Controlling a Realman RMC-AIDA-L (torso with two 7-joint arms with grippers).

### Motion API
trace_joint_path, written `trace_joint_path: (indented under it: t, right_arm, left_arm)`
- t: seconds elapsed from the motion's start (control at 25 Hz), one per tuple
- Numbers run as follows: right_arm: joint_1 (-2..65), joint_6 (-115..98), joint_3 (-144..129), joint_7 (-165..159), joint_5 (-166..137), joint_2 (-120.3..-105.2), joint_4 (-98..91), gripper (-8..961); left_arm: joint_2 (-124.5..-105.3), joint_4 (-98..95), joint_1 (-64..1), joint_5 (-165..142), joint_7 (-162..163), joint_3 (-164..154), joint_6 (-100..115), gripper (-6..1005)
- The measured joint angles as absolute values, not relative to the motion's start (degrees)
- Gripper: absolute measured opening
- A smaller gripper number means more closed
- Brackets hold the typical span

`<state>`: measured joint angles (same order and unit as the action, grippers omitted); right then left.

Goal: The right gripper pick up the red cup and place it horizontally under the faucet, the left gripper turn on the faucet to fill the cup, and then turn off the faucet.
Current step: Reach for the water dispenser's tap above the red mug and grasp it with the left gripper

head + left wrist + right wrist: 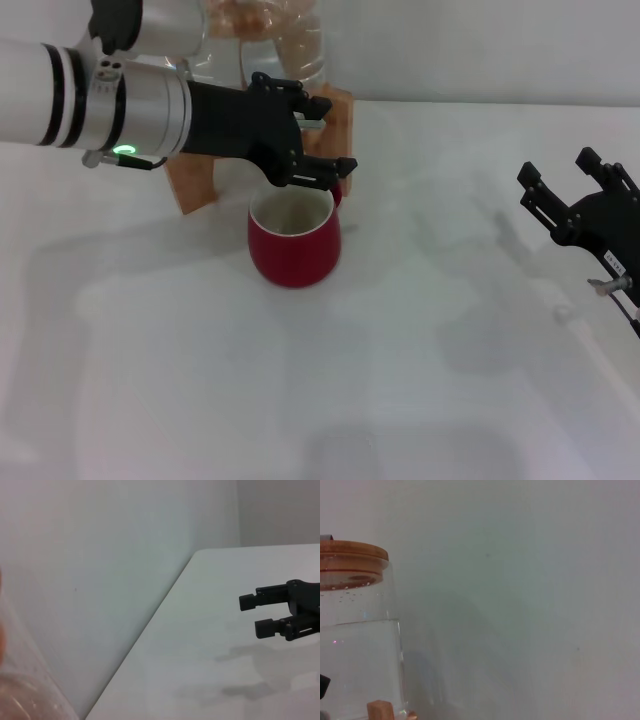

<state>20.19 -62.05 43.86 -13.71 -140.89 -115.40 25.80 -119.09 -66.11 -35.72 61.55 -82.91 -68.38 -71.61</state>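
Observation:
The red cup [294,245] stands upright on the white table [420,380], cream inside showing, just in front of the wooden stand. My left gripper [330,136] reaches in from the left and hovers right above the cup's rim, open, its two black fingers on either side of the small chrome faucet [311,122], of which only a sliver shows. My right gripper [553,166] hangs open and empty at the right edge, well away from the cup; the left wrist view shows the right gripper [250,614] far off above the table.
The clear glass water jar [290,40] sits on a wooden stand [195,180] at the back left. In the right wrist view the jar [360,655] holds water under a wooden lid [350,555]. A pale wall [530,580] runs behind the table.

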Motion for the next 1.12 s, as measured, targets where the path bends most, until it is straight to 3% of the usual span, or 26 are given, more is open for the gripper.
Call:
trace_joint_path:
  t: [1.12]
  right_arm:
    - [20.2,-62.1,43.5,-14.3,-141.3,-115.40,25.9,808]
  left_arm:
    - [-119.01,-68.3,-34.4,61.3,-82.4,-68.7,-73.2,756]
